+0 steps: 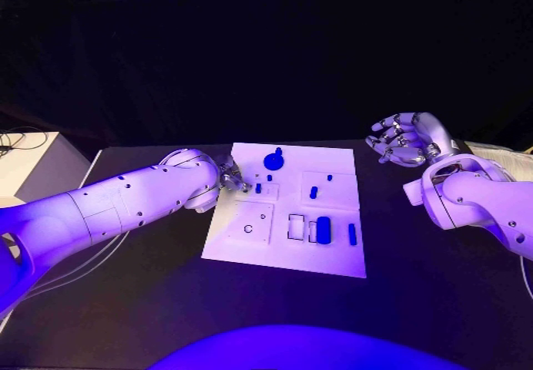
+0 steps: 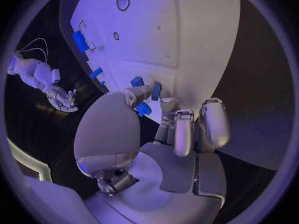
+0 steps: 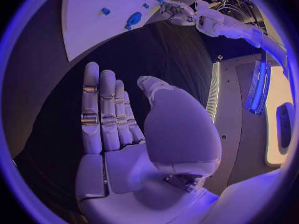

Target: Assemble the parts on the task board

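A: Where is the left hand (image 1: 230, 179)?

B: Down on the white board (image 1: 333, 258), just inside its left edge. Opens thumb and fingers beside a small blue part (image 2: 155, 90), close against the board's surface. Looks set to handle it there, hence the low, opening fingers.

A: And the right hand (image 1: 405, 139)?

B: Raised above the black tabletop (image 1: 444, 293), off the board's far right corner. Fingers apart, holding nothing. Held clear, most likely, to leave the working side open.

A: The other parts?

B: On the board: a round-headed part (image 1: 273, 160) near the far edge, a long part (image 1: 323, 230) and a thin part (image 1: 353, 233) toward the near edge. Cannot tell how firmly seated.
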`<state>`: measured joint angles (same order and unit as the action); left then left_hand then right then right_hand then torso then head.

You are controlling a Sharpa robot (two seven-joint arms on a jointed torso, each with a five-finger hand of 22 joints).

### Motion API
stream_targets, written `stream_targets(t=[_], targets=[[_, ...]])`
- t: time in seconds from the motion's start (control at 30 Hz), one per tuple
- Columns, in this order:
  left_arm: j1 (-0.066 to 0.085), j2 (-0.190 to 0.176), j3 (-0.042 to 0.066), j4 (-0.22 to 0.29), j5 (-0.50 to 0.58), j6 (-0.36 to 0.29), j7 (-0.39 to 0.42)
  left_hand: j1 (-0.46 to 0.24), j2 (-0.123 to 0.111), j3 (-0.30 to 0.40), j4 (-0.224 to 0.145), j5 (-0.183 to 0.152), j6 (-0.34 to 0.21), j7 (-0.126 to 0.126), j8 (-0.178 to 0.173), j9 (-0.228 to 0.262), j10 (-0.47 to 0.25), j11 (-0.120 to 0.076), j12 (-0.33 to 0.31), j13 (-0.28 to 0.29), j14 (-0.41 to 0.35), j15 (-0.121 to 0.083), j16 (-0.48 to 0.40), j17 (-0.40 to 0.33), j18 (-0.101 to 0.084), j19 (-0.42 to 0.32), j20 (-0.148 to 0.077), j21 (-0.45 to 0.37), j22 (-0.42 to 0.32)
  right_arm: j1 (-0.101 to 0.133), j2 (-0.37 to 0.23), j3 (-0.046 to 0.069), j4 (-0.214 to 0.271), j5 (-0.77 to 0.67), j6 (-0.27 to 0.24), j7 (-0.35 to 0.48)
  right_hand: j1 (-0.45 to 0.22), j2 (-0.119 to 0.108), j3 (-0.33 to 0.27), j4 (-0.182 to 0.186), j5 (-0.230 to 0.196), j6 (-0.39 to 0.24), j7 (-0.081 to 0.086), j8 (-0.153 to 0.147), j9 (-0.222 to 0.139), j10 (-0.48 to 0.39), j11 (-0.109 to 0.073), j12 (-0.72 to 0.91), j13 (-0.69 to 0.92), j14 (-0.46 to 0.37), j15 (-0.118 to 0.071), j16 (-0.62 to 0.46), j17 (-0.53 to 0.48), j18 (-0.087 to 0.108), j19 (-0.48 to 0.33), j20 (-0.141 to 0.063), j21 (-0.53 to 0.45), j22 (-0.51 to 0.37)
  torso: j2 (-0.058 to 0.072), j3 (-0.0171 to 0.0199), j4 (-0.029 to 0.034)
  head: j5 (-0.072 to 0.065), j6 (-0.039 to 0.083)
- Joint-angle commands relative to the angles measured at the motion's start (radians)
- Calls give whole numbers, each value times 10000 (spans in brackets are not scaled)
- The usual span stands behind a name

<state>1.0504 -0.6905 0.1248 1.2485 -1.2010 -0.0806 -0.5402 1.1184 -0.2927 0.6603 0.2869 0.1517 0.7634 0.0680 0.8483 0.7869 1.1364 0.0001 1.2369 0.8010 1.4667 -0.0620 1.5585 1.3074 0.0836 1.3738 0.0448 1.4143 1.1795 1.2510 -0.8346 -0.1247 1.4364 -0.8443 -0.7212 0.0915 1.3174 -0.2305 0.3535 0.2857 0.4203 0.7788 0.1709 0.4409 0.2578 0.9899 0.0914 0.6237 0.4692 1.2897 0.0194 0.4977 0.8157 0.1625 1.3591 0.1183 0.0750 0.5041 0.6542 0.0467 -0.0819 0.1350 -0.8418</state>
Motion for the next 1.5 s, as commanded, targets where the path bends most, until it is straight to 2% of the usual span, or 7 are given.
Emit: stream_targets(t=[0.03,0.43,0.87,1.0,1.23,1.5], targets=[[-37,13,-30,-6,132,111,-91,-81,17,-102,22,61,2,54,-4,-23,-57,36,14,-13,903,76,-40,2284,-30,-34,22,-58,-4,-3,-2,5,15,-74,102,79,-123,-7,45,-5,39,-33,40,64,-14,59,18,-16,-17,60,-26,-44,11,196,56,-14,-35,-16,-3,-3,-3,4,10],[-38,15,-29,20,246,48,-69,-445,121,-1161,71,135,18,74,-2,-170,-38,59,30,-21,908,98,-32,2298,-31,-24,44,-64,14,-4,8,5,-3,-74,112,82,-155,-2,46,2,48,-37,43,63,-16,53,21,-13,-24,64,-21,-71,23,194,57,-11,-39,-49,3,-5,-2,2,31],[-38,-9,-27,41,263,-25,-69,-453,194,-1273,70,155,22,67,-1,-193,-42,55,27,-29,909,98,-32,2299,-29,-28,45,-69,7,-11,20,4,-17,-74,120,81,-159,0,48,1,55,-37,42,63,-16,53,21,-12,-26,66,-21,-77,26,194,58,-11,-39,-58,-1,-7,0,18,11],[-38,-21,-25,87,272,-88,-84,-518,269,-1326,85,158,26,69,-4,-212,-44,57,24,-37,910,96,-30,2303,-28,-29,45,-71,5,-16,29,4,-16,-74,118,97,-171,3,51,3,70,-38,43,64,-16,52,22,-10,-29,70,-21,-88,32,194,61,-11,-40,-72,4,4,-6,13,16],[-37,-62,-19,170,255,-107,-139,-685,428,-1454,88,164,39,65,-7,-253,-27,55,32,-27,915,96,-25,2313,-30,-18,43,-65,20,-21,38,4,-25,-74,122,101,-171,3,51,3,70,-38,43,64,-16,52,22,-10,-29,70,-21,-88,32,194,61,-11,-40,-72,3,1,-17,18,25],[-35,-115,4,236,213,-80,-213,-738,564,-1463,84,177,53,53,-4,-275,-9,45,42,-12,920,90,-19,2326,-34,-6,41,-57,39,-24,36,4,-23,-74,128,91,-171,3,51,3,70,-38,43,64,-16,52,22,-10,-29,70,-21,-88,32,194,61,-11,-40,-72,1,-3,6,-1,-4]])
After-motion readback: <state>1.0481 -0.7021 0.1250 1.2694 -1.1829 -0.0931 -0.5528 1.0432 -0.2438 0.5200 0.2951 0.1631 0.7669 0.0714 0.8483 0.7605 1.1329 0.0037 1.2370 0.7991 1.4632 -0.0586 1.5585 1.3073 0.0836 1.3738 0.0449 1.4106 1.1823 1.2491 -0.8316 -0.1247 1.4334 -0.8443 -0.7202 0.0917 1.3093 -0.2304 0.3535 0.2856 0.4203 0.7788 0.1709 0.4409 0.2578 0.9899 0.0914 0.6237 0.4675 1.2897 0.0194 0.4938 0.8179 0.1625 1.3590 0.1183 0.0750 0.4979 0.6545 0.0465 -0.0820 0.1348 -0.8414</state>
